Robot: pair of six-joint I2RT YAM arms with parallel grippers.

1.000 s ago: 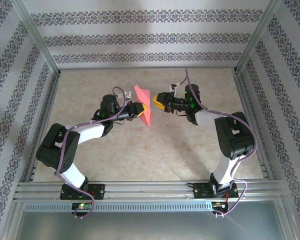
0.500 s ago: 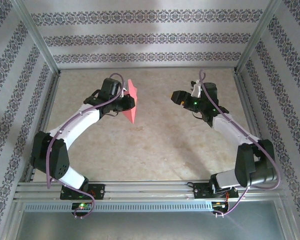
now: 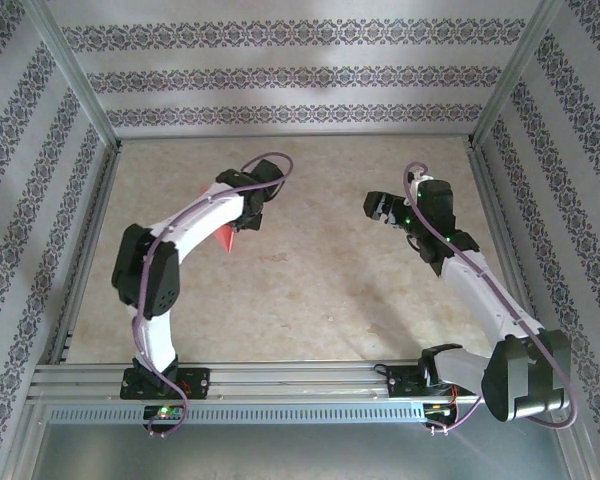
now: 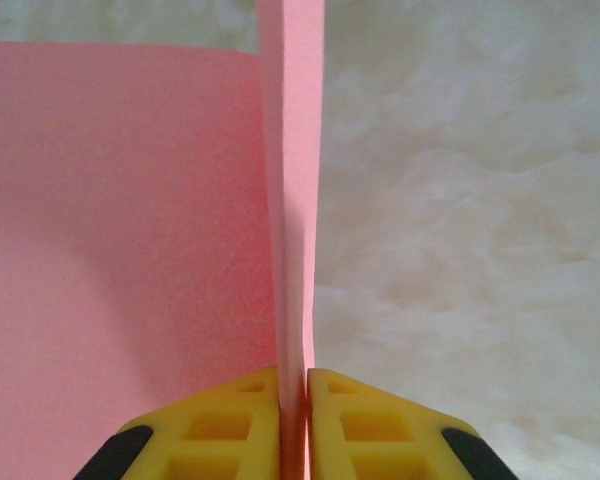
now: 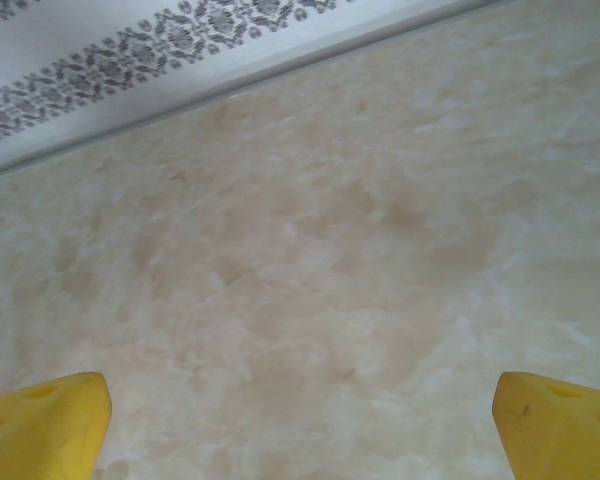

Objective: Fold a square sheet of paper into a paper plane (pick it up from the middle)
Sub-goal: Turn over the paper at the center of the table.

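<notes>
Now my left gripper (image 4: 294, 390) pinches the folded pink sheet (image 4: 130, 250) edge-on over the table (image 5: 330, 250); my right gripper (image 5: 300, 430) gapes empty, well apart. With one narrow pinch, the thin folds could spring open or slip.

Beige marbled table (image 3: 320, 290), faint darker blotches

Pink-red sheet of paper (image 4: 120, 260), folded, crease upright and edge-on, one flap out to the left.

Top camera looks down from behind; wrist cameras closely face the table (image 3: 320, 290).
</notes>
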